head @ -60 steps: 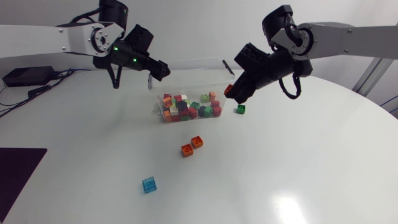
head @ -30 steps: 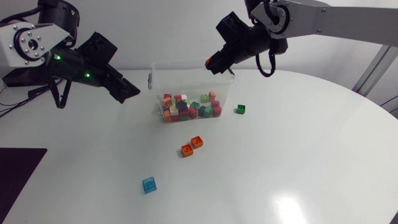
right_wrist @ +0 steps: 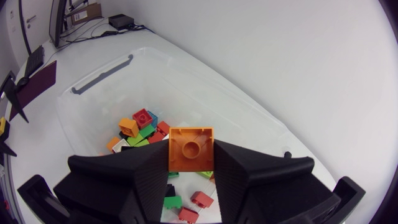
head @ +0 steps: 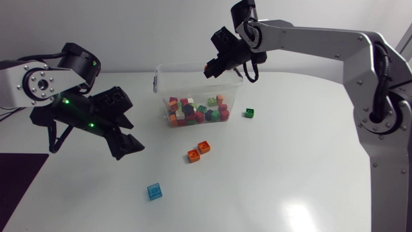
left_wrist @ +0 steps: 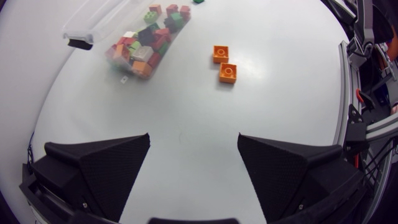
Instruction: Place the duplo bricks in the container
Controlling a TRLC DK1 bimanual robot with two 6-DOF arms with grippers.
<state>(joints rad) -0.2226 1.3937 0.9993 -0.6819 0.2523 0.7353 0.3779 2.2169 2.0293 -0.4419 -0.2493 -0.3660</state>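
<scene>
A clear container (head: 192, 82) at the table's back holds several mixed duplo bricks (head: 196, 111). My right gripper (head: 214, 64) hangs over its far rim, shut on an orange brick (right_wrist: 191, 148); the right wrist view shows the container (right_wrist: 205, 87) right below. Loose on the table are two orange bricks (head: 199, 151), a green one (head: 249, 113) and a blue one (head: 154, 191). My left gripper (head: 127, 144) stands open and holds nothing, low over the table left of the orange pair (left_wrist: 224, 63), which lies ahead of its fingers (left_wrist: 99, 174).
A dark mat (head: 18, 177) lies at the table's left front edge. The white table stretches bare to the right and front of the loose bricks.
My left arm swung from beside the container down to the table's left front, its jaws opening a little wider. My right arm carried the orange brick up and left over the container.
</scene>
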